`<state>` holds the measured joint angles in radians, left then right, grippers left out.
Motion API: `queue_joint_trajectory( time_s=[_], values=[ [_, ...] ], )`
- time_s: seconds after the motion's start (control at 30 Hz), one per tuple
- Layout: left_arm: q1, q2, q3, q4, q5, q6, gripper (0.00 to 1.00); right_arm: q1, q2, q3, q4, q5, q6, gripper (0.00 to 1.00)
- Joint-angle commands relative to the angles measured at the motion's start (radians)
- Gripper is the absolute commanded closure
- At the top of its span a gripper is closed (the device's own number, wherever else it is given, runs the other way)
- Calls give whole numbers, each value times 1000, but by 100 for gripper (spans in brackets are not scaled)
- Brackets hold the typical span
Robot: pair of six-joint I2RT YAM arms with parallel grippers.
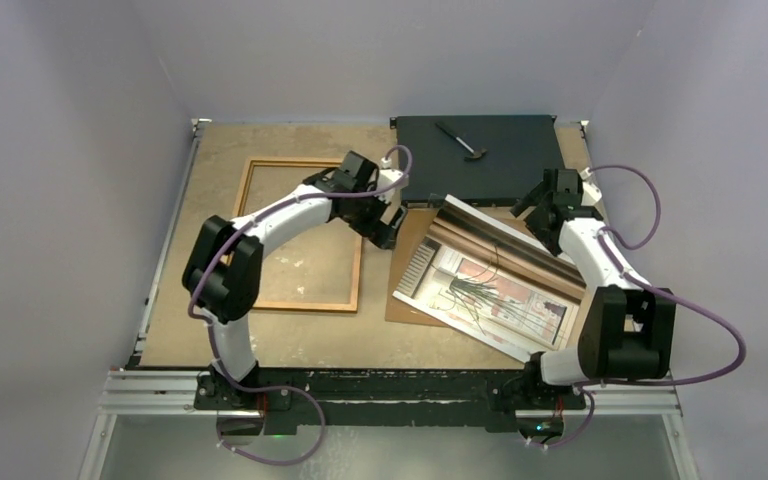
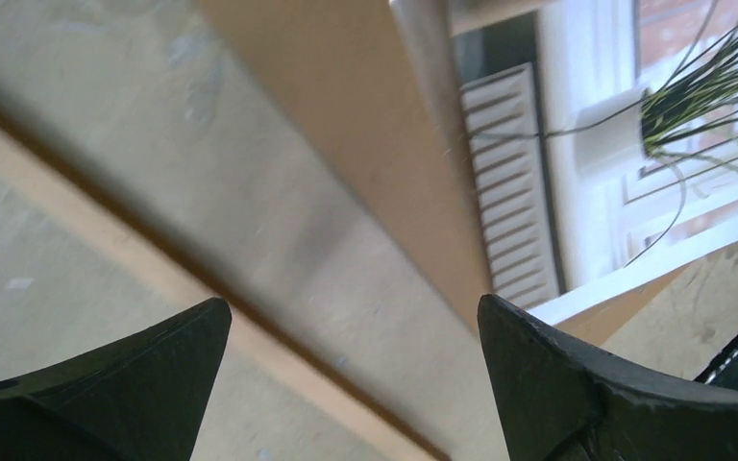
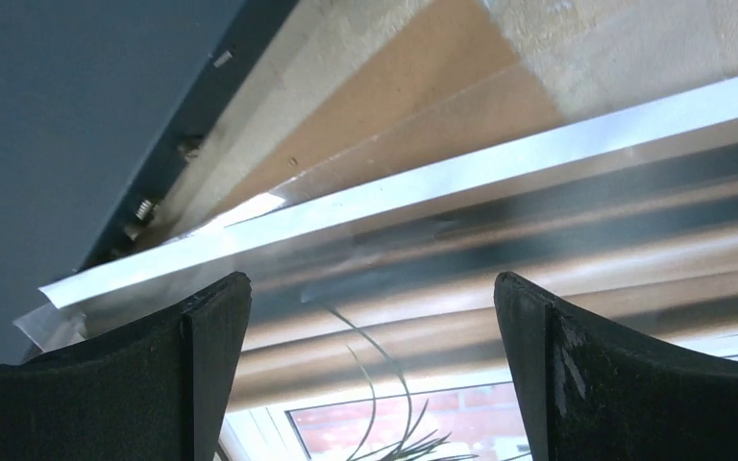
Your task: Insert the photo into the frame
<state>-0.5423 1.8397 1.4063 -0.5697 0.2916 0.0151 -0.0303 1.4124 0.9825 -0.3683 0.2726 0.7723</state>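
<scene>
left hand [image 2: 354,312]: fingers wide apart, empty, stretched forward-right | right hand [image 3: 373,288]: fingers wide apart, empty, stretched forward

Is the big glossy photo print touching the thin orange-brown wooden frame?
Apart. The top view shows bare tabletop between the glossy rectangular photo print and the thin orange-brown wooden frame.

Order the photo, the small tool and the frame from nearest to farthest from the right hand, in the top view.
1. The photo, directly beside the right hand.
2. The small tool, on the black box at the back.
3. The frame, far on the left.
</scene>
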Motion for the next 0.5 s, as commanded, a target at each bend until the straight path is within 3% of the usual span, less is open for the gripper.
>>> queue_joint_trajectory(
  time_s=[0.0, 0.2, 0.47],
  values=[
    [-51, 65, 79, 153, 66, -77, 0, -15, -39, -30, -7, -42, -14, 1],
    [-56, 199, 151, 282, 148, -170, 2, -26, -71, -109, 30, -109, -16, 1],
    [-53, 310, 188, 401, 267, -262, 17, -26, -124, -188, 93, -218, -26, 3]
  ],
)
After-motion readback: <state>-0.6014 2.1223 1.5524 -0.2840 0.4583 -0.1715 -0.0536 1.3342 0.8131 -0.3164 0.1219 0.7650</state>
